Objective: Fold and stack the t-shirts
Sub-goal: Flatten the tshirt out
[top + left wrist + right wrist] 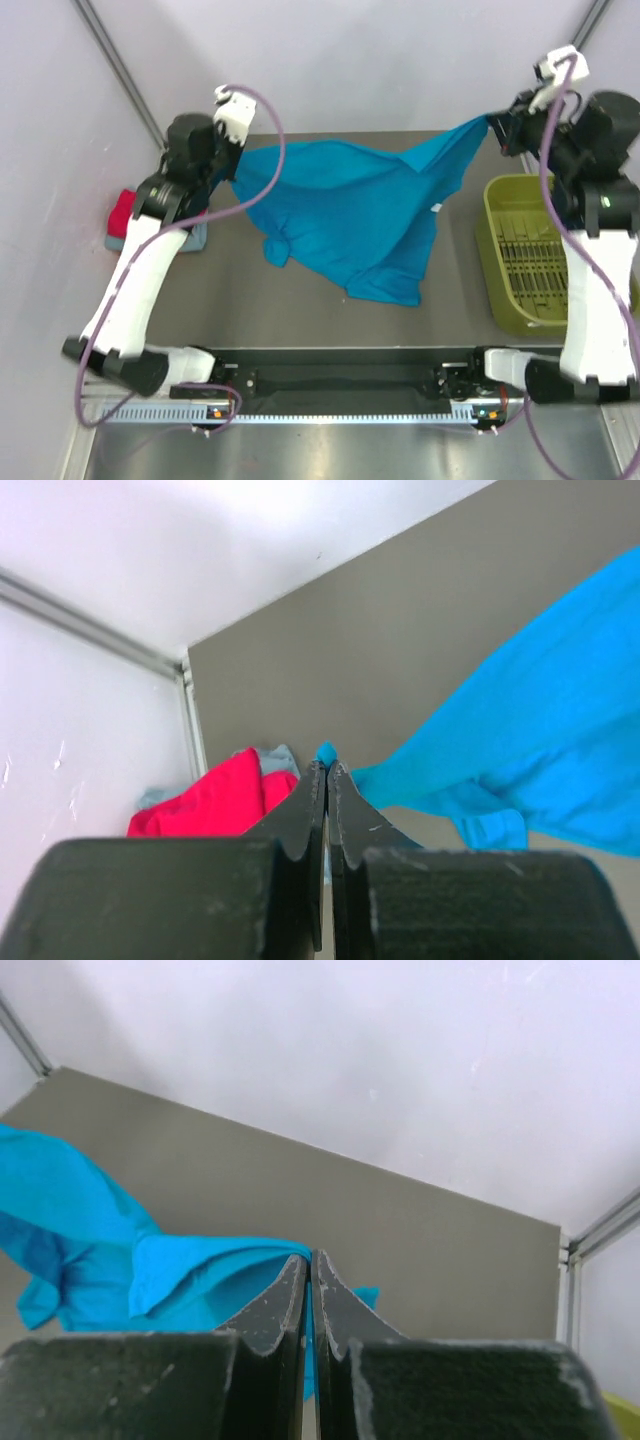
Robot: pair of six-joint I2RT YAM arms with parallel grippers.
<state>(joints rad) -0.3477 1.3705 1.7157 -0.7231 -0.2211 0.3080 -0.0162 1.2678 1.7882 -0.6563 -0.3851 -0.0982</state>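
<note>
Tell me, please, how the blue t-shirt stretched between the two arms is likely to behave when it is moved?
Probably very floppy: the blue t-shirt sags between the left pincer and the right pincer, with loose folds hanging below. It is likely light, since two small pinches of cloth hold it up. It would probably drape and swing rather than keep its shape.

folded shirts (pixel 121 210) mostly behind left arm (pixel 135 290), bin (pixel 493 245) partly covered

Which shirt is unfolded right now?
The teal-blue shirt, pinched at opposite ends by the left pincer and right pincer; the red shirt and grey shirt lie folded at the table's left edge.
</note>
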